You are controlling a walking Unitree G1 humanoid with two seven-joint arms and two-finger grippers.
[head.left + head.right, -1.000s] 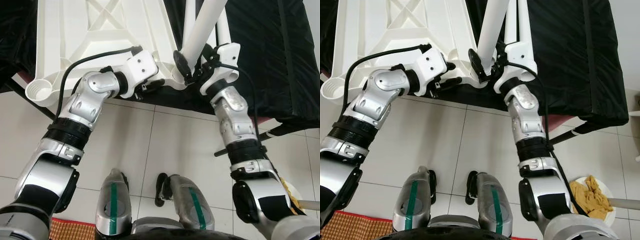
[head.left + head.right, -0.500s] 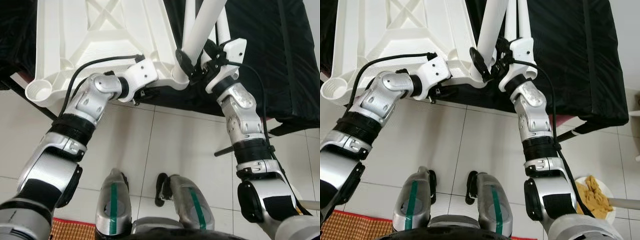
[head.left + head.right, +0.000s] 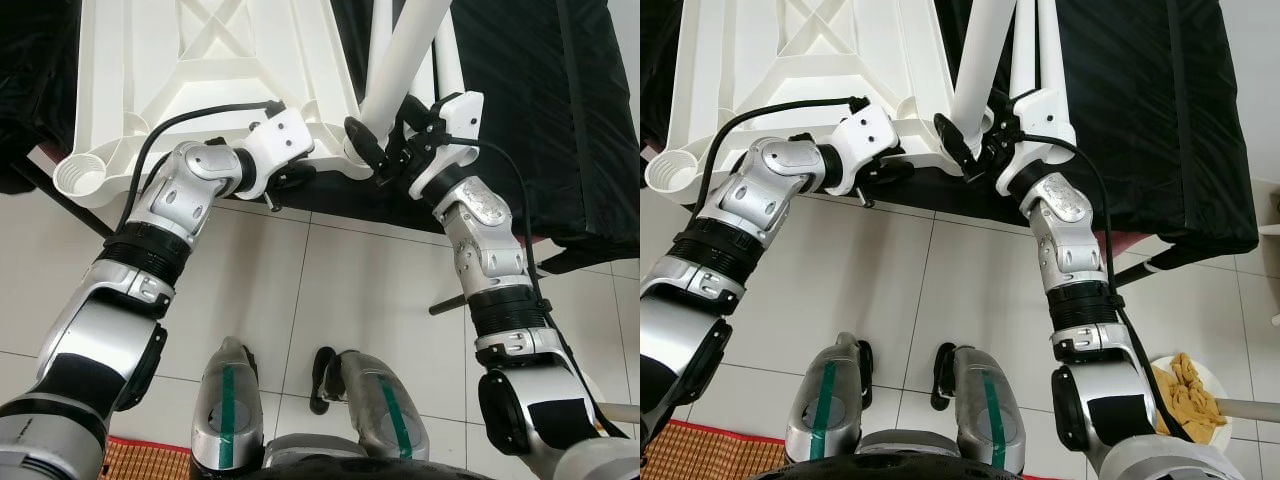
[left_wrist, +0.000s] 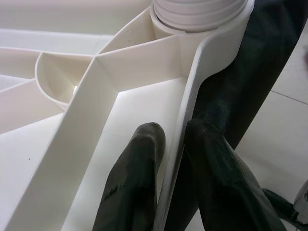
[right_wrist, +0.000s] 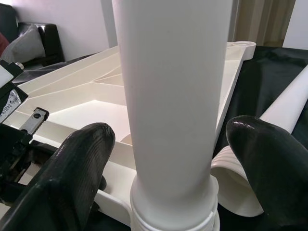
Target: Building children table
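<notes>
Pale glossy floor tiles (image 3: 330, 290) fill the lower frame. A black cloth (image 3: 1160, 110) drapes a surface across the top. A woven mat (image 3: 140, 462) sits at lower left.

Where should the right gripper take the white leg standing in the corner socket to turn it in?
Grip the white leg low on its smooth round shaft, just above the ribbed collar at the socket, coming from the robot's side with the right gripper straddling it; probably steadiest there.

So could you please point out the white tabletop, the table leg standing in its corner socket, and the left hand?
white tabletop (image 3: 240, 60), left eye view, ribbed underside.
table leg (image 5: 173, 96), right wrist view, middle of the tube.
left hand (image 4: 173, 159), left wrist view, between the fingertips, at the tabletop's rim.
</notes>
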